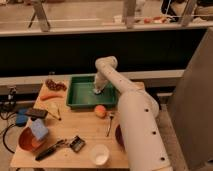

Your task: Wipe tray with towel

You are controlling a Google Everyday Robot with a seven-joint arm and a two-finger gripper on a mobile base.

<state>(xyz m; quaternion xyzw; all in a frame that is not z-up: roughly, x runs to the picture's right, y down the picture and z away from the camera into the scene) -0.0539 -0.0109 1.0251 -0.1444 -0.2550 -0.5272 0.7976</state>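
A green tray [80, 92] sits at the back middle of the wooden table. My white arm reaches over from the right and bends down into it. My gripper [98, 90] is inside the tray at its right middle, pressed down on a small pale towel [98, 91] on the tray floor. The towel is mostly hidden under the gripper.
An orange fruit [101, 110] and a fork [109, 124] lie just in front of the tray. A dark bowl [120, 135] is partly behind my arm. A white cup [100, 154] is at the front middle; a red bowl with a blue sponge [38, 130], a carrot [51, 96] and utensils are on the left.
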